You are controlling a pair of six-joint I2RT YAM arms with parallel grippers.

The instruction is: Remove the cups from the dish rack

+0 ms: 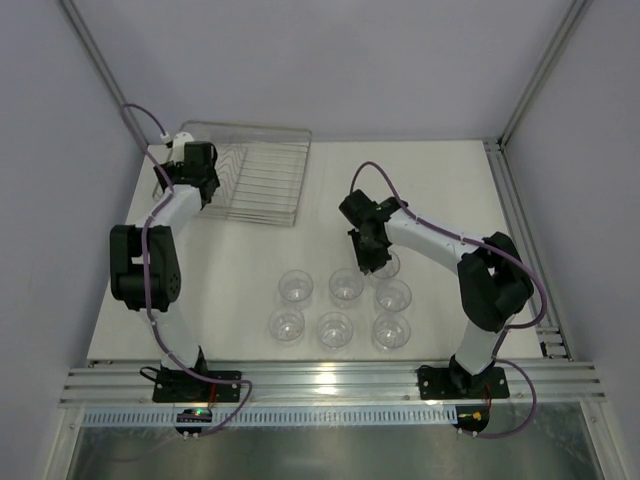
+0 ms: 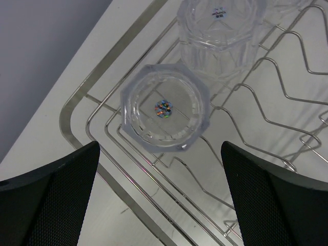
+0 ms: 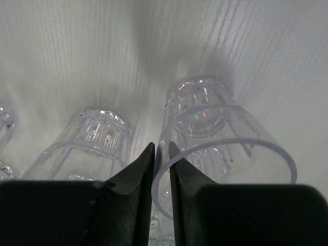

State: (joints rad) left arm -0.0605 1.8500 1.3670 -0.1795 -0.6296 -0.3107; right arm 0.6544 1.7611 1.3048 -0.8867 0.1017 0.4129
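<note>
At the far left of the white bench [image 1: 230, 270] sits the rectangular silvery wire dish rack [image 1: 270, 180]. The left wrist view shows what its left end holds: a small clear faceted plastic cup [image 2: 165, 107] resting on the bars in the corner, with a glittering sticker [image 2: 164, 108] at the centre of its base, and a second cup [image 2: 220, 31] of the same kind touching it. These two stand mouth down. The left pincer [image 2: 160, 144] hangs over the corner cup, released, its black fingers [image 2: 51, 200] spread wide to either side. Right of the middle of the bench, six more clear cups [image 1: 335, 329] stand mouth up in two rows of three. A seventh cup [image 3: 215, 136] stands upright just beyond the right end of the far row. The right pincer [image 3: 161, 151] straddles this cup's rim, one finger inside and one outside, with only a thin slit between them. I cannot tell whether it is clenched on the wall or has let go.
</note>
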